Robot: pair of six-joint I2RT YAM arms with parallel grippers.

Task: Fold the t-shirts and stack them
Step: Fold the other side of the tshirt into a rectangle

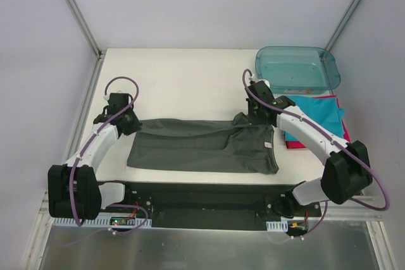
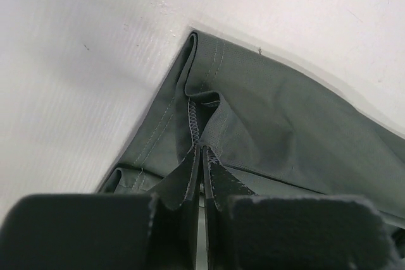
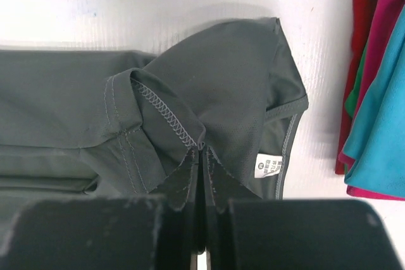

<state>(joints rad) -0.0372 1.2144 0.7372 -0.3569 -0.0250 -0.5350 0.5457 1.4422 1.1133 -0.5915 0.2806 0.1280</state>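
The charcoal-grey t-shirt (image 1: 202,145) lies spread sideways across the table's middle, its neck label (image 3: 269,166) at the right end. My left gripper (image 1: 128,120) is shut on the shirt's far left edge (image 2: 201,147), pinching a seamed fold. My right gripper (image 1: 258,113) is shut on the shirt's back part near the right end, pinching a stitched hem. The teal t-shirt (image 1: 316,115) lies folded on the red-pink t-shirt (image 1: 296,145) at the right; both also show in the right wrist view, the teal t-shirt (image 3: 380,137) over the red-pink t-shirt (image 3: 364,36).
A translucent teal plastic tub (image 1: 296,67) stands at the back right corner, behind the stacked shirts. White table (image 1: 183,80) stretches behind the grey shirt. Metal frame posts rise at both back corners.
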